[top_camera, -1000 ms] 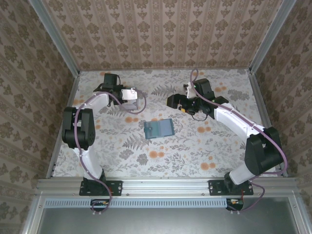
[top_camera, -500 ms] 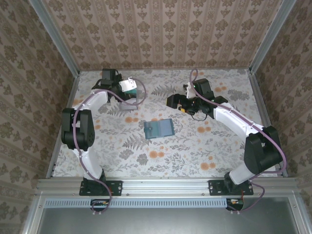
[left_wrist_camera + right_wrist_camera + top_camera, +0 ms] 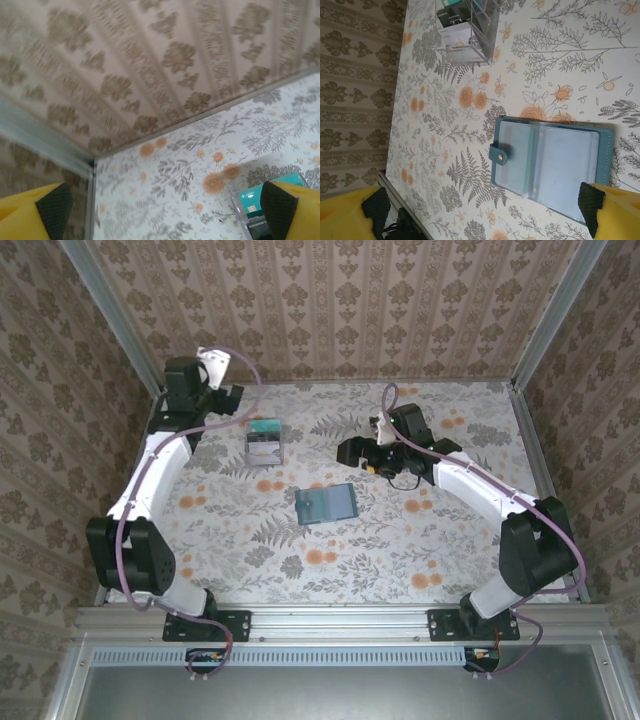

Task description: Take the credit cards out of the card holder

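The teal-blue card holder [image 3: 326, 504] lies flat and open at the table's middle; in the right wrist view the card holder [image 3: 547, 165] shows clear sleeves with no card visible and a snap tab on its left edge. Credit cards [image 3: 454, 22] stand in a clear box [image 3: 264, 443] behind and to the left of it, one with a green face [image 3: 262, 196]. My left gripper [image 3: 222, 382] hangs open, raised near the back left corner with nothing between its fingers [image 3: 54, 206]. My right gripper [image 3: 350, 450] is open above the table, just behind the holder.
The back wall [image 3: 340, 310] and the left corner post [image 3: 45, 140] stand close to my left gripper. The floral table top [image 3: 400, 550] has free room in front of the holder and on the right side.
My left gripper opened at the clear box, then rose and swung back towards the back left corner, empty. The right arm has barely moved; the holder lies as before.
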Controlling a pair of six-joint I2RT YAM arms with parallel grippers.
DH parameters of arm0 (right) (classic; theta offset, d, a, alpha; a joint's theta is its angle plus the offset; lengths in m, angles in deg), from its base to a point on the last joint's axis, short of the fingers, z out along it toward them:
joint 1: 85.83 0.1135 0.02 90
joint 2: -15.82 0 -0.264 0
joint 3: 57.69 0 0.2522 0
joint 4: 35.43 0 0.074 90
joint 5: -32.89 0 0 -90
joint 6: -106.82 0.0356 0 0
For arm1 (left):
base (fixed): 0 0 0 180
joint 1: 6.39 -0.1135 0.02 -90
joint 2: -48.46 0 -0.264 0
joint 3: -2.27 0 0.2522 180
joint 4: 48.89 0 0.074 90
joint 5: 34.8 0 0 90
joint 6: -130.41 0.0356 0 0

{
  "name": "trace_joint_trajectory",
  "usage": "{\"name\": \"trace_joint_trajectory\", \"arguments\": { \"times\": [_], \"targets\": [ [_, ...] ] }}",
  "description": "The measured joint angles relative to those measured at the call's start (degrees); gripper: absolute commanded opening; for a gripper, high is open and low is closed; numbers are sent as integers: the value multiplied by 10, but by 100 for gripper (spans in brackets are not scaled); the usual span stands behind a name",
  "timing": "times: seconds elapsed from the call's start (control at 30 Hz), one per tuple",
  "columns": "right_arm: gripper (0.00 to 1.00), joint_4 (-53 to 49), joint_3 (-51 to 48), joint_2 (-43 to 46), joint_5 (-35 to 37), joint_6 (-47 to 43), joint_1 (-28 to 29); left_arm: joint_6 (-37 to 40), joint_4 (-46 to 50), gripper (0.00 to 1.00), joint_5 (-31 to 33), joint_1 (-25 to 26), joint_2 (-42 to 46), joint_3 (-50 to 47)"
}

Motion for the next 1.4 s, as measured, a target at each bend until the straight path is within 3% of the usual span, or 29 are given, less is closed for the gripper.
{"name": "trace_joint_trajectory", "arguments": {
  "times": [0.17, 0.3, 0.43, 0.53, 0.73, 0.8, 1.03, 1.1, 1.4],
  "targets": [
    [99, -22, 19, -10, 30, -16, 30, -125, 57, 100, -5, -25, 33, -12],
    [93, -35, 22, -20, 51, -28, 48, -227, 75, 88, -40, -30, 91, -68],
    [64, -44, 20, -43, 62, -40, 58, -330, 86, 81, -78, -22, 134, -133],
    [32, -45, 12, -63, 70, -45, 63, -390, 100, 80, -84, 12, 153, -187],
    [6, -45, -19, -104, 88, -47, 66, -505, 109, 78, -84, 118, 195, -308],
    [1, -45, -24, -119, 97, -45, 66, -539, 105, 71, -80, 147, 204, -339],
    [0, -41, -32, -155, 129, -48, 66, -621, 73, 67, -81, 244, 179, -384],
    [0, -41, -32, -156, 139, -50, 66, -629, 59, 61, -84, 261, 161, -384],
    [0, -40, -32, -157, 165, -54, 66, -647, 18, 51, -123, 282, 61, -380]
  ]
}}
